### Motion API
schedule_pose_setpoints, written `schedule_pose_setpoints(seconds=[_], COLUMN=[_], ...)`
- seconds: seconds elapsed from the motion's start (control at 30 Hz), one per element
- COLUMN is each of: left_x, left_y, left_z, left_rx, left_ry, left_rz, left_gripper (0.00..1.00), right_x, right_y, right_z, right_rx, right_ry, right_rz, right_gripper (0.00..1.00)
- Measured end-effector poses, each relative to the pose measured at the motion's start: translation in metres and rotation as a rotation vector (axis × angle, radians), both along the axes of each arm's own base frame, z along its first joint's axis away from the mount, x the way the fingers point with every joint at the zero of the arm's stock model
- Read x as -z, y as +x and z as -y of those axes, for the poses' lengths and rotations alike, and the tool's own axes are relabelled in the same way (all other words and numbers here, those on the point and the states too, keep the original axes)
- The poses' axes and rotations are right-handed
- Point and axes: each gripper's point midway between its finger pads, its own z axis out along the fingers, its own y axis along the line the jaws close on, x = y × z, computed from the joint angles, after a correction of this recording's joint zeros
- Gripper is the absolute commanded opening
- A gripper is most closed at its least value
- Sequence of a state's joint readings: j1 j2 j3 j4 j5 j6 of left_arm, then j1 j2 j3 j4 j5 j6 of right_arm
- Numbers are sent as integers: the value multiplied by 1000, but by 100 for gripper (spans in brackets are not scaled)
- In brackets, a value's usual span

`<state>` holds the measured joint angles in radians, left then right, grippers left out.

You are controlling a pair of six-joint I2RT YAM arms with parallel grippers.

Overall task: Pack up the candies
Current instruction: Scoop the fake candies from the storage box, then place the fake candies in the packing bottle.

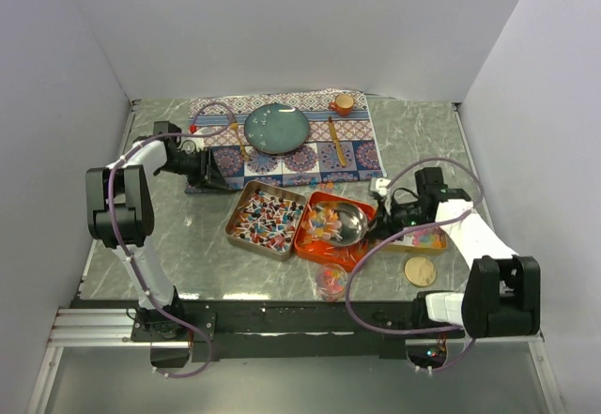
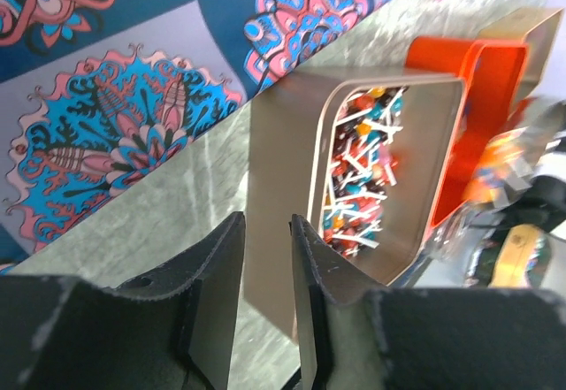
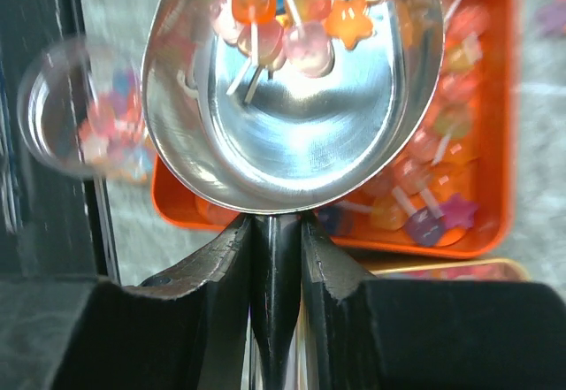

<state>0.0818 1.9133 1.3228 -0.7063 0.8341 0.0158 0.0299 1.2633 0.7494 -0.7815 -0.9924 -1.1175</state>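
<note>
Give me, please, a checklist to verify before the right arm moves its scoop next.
1. Right gripper clamped on the silver metal scoop handle: ok.
2. Candies lying in the scoop: ok, several near its front.
3. Scoop over the rectangular orange tray: ok.
4. Room left in the small clear cup: cannot tell, blurred.
5. Left gripper empty, away from the scoop: ok.
</note>
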Motion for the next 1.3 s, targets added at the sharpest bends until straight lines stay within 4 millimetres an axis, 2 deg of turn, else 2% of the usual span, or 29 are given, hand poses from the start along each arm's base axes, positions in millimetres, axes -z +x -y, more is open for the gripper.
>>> schedule_pose_setpoints(seconds=[0.2, 0.37, 0.53, 0.67, 0.77, 1.03, 1.3], left_x=[8, 9, 6, -3, -10, -25, -18], left_y=[-10, -13, -12, -10, -8, -5, -13], left_z=[-6, -6, -6, -5, -5, -5, -7], left_rx=[38, 41, 37, 34, 29, 21, 20], left_ry=[50, 54, 50, 49, 47, 51, 72], left_rz=[-2, -12, -8, 21, 45, 97, 80], left_gripper=[37, 37, 38, 38, 38, 39, 39], right_x=[-40, -73, -91, -109, -114, -93, -72], right_y=[20, 50, 60, 60, 50, -3, -42], right_z=[-6, -13, -10, -3, 3, 17, 23], right_rx=[101, 173, 191, 162, 126, 34, -71], right_ry=[167, 271, 255, 178, 103, -46, -110], right_rz=[44, 133, 174, 243, 281, 253, 267], right_gripper=[0, 0, 0, 0, 0, 0, 0])
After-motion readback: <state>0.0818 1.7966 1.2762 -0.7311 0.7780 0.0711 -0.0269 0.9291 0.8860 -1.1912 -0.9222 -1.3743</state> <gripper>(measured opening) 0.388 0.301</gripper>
